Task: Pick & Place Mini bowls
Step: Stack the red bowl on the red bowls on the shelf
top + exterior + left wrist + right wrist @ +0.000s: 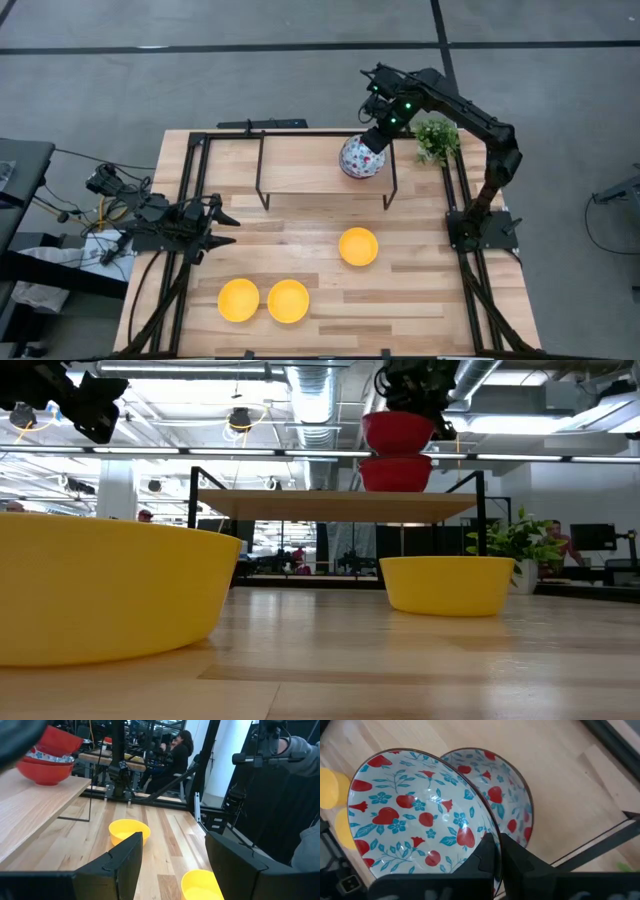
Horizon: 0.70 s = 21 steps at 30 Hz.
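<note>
Two bowls, white inside with red-and-blue flowers and red outside, are on the raised wooden shelf (300, 165) at the far side. My right gripper (378, 135) is shut on the upper floral bowl (420, 815), just above the lower floral bowl (512, 795), which rests with its base on the shelf. Three yellow bowls stand on the table: one at mid-right (358, 246) and two side by side near the front edge (238, 300) (288, 301). My left gripper (228, 228) is open and empty at the table's left side. My right gripper pinches the upper floral bowl's rim (487, 837), one finger inside the bowl and one outside. The fingers come from above, pointing down. The bowl (398, 432) hangs mouth up, slightly tilted, just over the lower bowl (395, 472).
A small green plant (436, 138) stands at the shelf's right end, close to my right arm. The shelf's black metal legs (262, 185) stand on the table. Black frame rails run along the table's left and right edges. People sit in the room behind.
</note>
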Available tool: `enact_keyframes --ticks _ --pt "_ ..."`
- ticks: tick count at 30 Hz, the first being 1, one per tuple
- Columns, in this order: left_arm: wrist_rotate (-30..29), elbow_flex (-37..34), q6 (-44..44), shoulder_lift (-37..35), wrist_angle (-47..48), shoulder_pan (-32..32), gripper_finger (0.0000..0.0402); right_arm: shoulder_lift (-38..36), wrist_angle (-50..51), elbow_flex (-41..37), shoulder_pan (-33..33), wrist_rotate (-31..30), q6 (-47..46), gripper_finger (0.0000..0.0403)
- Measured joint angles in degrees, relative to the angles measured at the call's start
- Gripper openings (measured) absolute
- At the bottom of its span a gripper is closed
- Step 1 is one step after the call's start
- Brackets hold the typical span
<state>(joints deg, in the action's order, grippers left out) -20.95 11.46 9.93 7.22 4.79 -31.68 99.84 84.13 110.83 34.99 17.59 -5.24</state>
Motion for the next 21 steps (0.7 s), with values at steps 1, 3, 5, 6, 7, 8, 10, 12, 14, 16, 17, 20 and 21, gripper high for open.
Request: enact_keyframes --ticks 1,3,5,6,7,8,10,12,14,16,17,20,21 --pt "0.00 0.00 0.00 0.00 -0.06 0.00 0.0216 0.01 0.00 0.00 0.07 -0.09 0.22 0.0000" --pt "0.00 0.00 0.00 0.00 -0.10 0.00 0.0216 -0.08 -0.04 0.00 0.34 -0.01 0.02 0.0000" --pt "0.00 0.00 0.00 0.00 -0.15 0.01 0.0216 -0.08 0.00 0.00 0.41 -0.12 -0.16 0.0000" --pt "0.00 0.00 -0.02 0.00 -0.15 0.02 0.0216 -0.08 0.01 0.00 0.41 -0.25 -0.17 0.0000" --pt "0.00 0.00 -0.02 0.00 -0.15 0.00 0.0216 -0.07 0.01 0.00 0.41 -0.53 -0.16 0.0000" --pt "0.00 0.00 -0.01 0.00 -0.15 0.01 0.0216 0.24 0.01 0.02 0.30 -1.21 -0.12 0.0000" --pt "0.00 0.00 -0.02 0.00 -0.17 0.02 0.0216 0.87 0.41 0.00 0.01 -1.89 -0.04 0.0000" --pt "0.00 0.00 0.00 0.00 -0.25 0.02 0.0216 1.35 0.45 -0.04 0.25 -2.09 0.73 0.0000" --pt "0.00 0.00 0.00 0.00 -0.40 0.00 0.0216 1.67 -0.13 0.02 0.06 -2.12 0.75 0.0000" --pt "0.00 0.00 0.29 0.00 -0.60 0.02 0.0216 2.03 -0.22 0.00 0.24 -2.80 1.18 0.0000" --pt "0.00 0.00 0.42 0.00 -0.67 0.01 0.0216 2.15 -0.65 0.00 0.19 -2.66 1.19 0.0001" --pt "-0.02 0.00 0.80 0.00 -0.78 0.02 0.0216 2.51 0.06 0.00 0.08 -2.69 1.26 0.0004" --pt "0.00 0.00 0.83 0.00 -0.83 0.00 0.0216 2.57 -0.02 0.00 0.06 -2.56 1.28 0.0005"
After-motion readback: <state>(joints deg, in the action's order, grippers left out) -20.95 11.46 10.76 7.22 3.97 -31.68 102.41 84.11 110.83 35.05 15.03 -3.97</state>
